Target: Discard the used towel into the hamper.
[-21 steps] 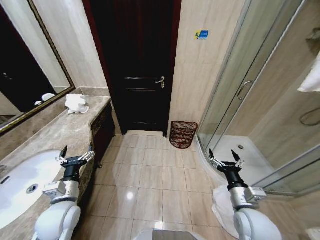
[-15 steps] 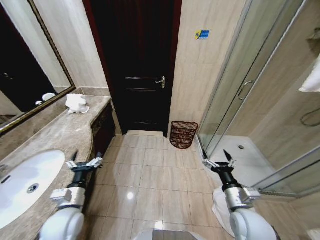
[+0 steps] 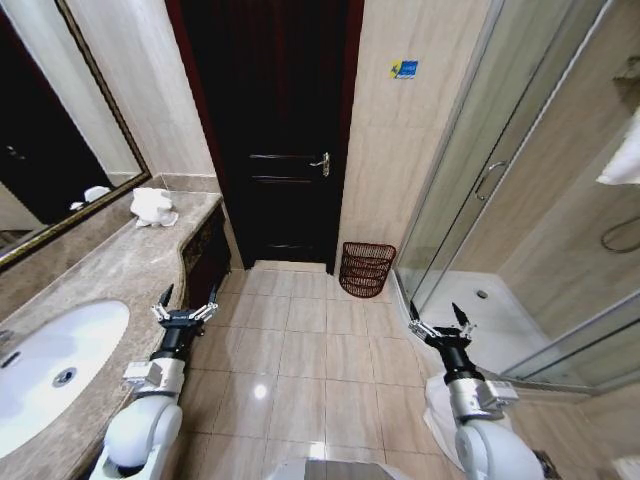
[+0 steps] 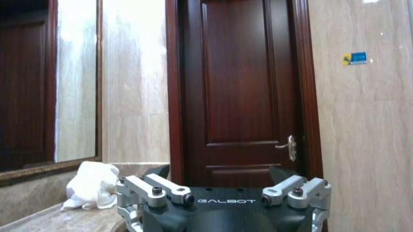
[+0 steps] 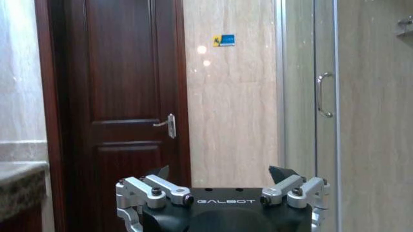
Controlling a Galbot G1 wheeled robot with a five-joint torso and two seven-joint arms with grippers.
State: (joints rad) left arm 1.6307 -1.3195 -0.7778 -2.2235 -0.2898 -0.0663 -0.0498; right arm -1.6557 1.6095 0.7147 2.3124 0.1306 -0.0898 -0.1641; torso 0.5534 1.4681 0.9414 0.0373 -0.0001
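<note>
The used towel (image 3: 153, 207) is a crumpled white bundle at the far end of the marble surface (image 3: 110, 270), near the corner where the mirror (image 3: 50, 150) ends and just beside the door (image 3: 270, 130). It has no clear long axis; it is a rounded heap, a little wider than it is tall.

The left end effector (image 3: 185, 303) hangs in the air just off the edge of the surface, beyond the sink (image 3: 45, 360), with its two fingers spread wide and nothing between them. From it the towel lies forward and to the left, higher up the surface, well apart. In the left wrist view the towel (image 4: 90, 186) sits on the surface beside the spread end effector (image 4: 223, 181), to one side of its line of pointing and not straight ahead.

The right end effector (image 3: 437, 318) is raised over the floor near the shower door (image 3: 480, 180), also spread and empty. It is clearly the farther one from the towel, so I judge the left arm is the natural one for the pick.

The hamper (image 3: 366, 268) stands on the floor against the wall, between the door and the shower, nearer to the right arm than to the left.

I cannot tell how the towel's folds lie. The white cloth on the floor beside the right arm is partly covered by that arm, and what it is stays unclear.
</note>
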